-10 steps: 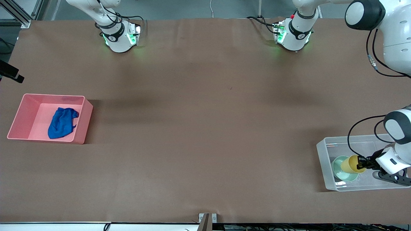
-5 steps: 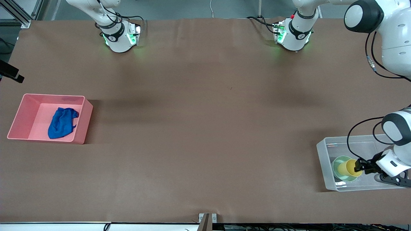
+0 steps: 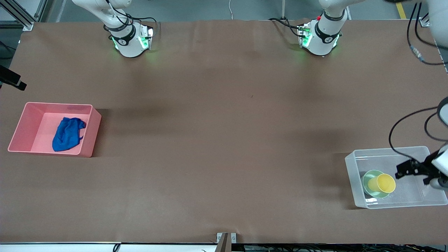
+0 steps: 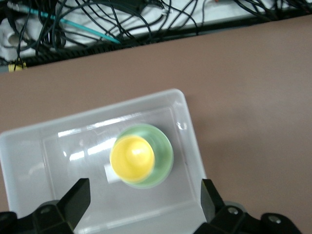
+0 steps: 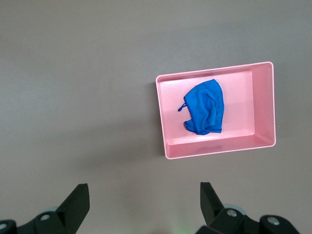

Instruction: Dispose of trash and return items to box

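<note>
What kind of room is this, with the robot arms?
Probably a robot lab: two arms bolted to a brown table, cables along its edge, and a left pincer over a clear tub.

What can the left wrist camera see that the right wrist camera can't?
Only the left wrist view shows the clear box with the yellow cup sitting in the green bowl, plus cables off the table's edge. Only the right wrist view shows the pink bin with the blue cloth lying in it. Both show brown tabletop and that arm's own open gripper: the left gripper over the box, the right gripper high over bare table.
</note>
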